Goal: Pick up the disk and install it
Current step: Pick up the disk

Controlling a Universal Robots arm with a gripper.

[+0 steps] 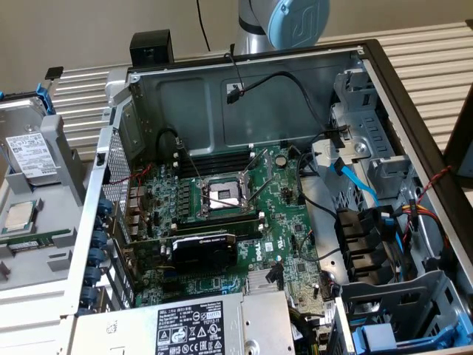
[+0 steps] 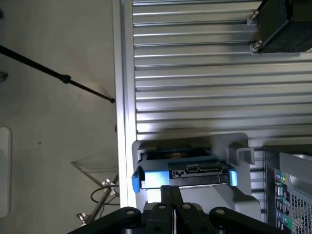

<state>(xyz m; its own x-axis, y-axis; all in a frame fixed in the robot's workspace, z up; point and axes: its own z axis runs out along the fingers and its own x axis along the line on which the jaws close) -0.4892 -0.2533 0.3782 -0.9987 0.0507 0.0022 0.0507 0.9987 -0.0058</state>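
Note:
The disk (image 1: 29,157) stands on edge in a grey holder (image 1: 63,159) at the exterior view's left, outside the computer case; it is silver with a white label and a blue carrier. In the wrist view I see its connector edge (image 2: 187,173) with blue carrier tabs at both ends, seated in the grey holder (image 2: 195,141). My gripper (image 2: 171,191) hangs over the disk, its black fingers pressed together and shut with nothing between them. The fingertips sit just short of the disk's edge.
The open computer case (image 1: 244,207) holds the motherboard, a black graphics card (image 1: 203,248) and an open processor socket (image 1: 222,194). A small silver chip (image 1: 21,214) lies below the disk. Drive bays with blue parts (image 1: 384,336) are at the exterior view's lower right. The slatted table (image 2: 195,73) ends at an edge.

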